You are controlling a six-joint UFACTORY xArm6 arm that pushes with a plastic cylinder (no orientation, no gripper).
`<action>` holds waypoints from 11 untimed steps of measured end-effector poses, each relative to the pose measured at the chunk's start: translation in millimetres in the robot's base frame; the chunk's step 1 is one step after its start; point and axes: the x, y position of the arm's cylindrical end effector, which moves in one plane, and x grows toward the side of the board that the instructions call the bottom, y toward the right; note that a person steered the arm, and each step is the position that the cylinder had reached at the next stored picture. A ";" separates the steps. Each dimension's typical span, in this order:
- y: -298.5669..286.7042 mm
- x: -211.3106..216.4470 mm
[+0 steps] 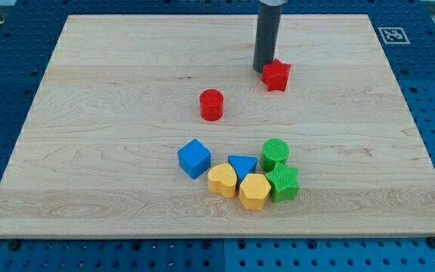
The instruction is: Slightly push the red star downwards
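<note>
1. Red star (276, 75) sits in the upper right-of-centre of the frame, on the tabletop (112, 113), flat and upright.
2. Going left to right from there: a blue cube (194, 158) lies lower centre, the leftmost block of a cluster.
3. A red cylinder (211, 104) stands alone in the middle of the frame, well apart from the cluster below it and from the red star to its upper right.
4. A yellow block (222, 180), rounded in outline, lies just beside the blue cube, to its lower right.
5. A blue triangle (242, 165) sits between that yellow block and the green pieces, touching or nearly touching its neighbours.
6. A second yellow block (254, 191), roughly hexagonal, lies at the bottom of the cluster, against the blue triangle's lower edge.
7. My tip (262, 69) rests on the tabletop at the red star's upper left edge, touching it or just beside it; the dark rod rises straight out of the frame's top.
8. A green cylinder (275, 153) stands at the cluster's upper right.
9. A green star (283, 183) lies directly below the green cylinder, touching the second yellow block.
10. Claw: the arm carries none, only the rod, so no apart-or-together state can be told.
</note>
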 end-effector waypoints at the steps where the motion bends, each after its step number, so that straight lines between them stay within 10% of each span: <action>1: 17.3 0.8; 11: 95.2 10.7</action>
